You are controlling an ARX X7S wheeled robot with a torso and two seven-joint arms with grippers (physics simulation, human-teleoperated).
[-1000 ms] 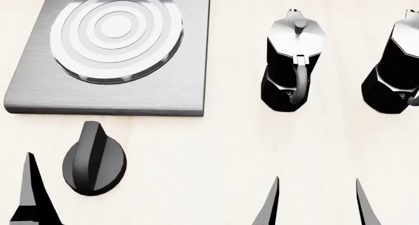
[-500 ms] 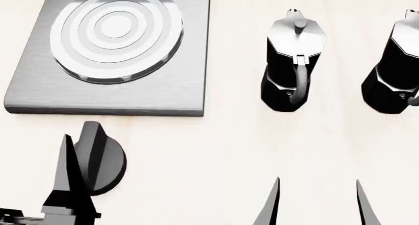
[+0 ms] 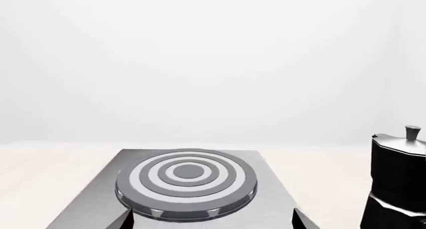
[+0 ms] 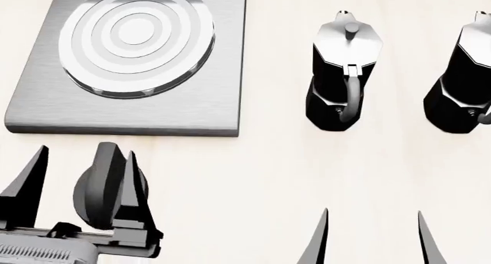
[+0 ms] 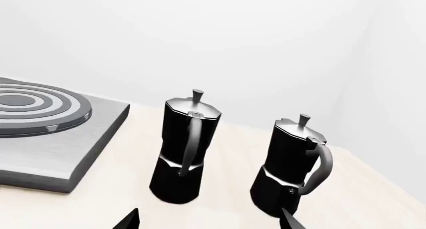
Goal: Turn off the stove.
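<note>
The stove's grey metal plate [image 4: 218, 103] with its ringed burner [image 4: 137, 38] lies at the far left. Its round black ridged knob [image 4: 96, 189] sits on the counter just in front of the plate. My left gripper [image 4: 87, 153] is open and straddles the knob: one finger [image 4: 135, 180] overlaps the knob's right side, while the other [image 4: 27, 183] stands apart on its left. The left wrist view shows the burner [image 3: 186, 181] ahead but not the knob. My right gripper [image 4: 372, 213] is open over bare counter, holding nothing.
Two black-and-silver moka pots [image 4: 345, 74] [image 4: 460, 80] stand at the right, beyond my right gripper; they also show in the right wrist view [image 5: 181, 154] [image 5: 293, 164]. A white wall rises behind the pale counter [image 4: 253, 183].
My left gripper has come forward from the lower left and now stands open around the knob. The knob, the pots and my right gripper have not moved.
</note>
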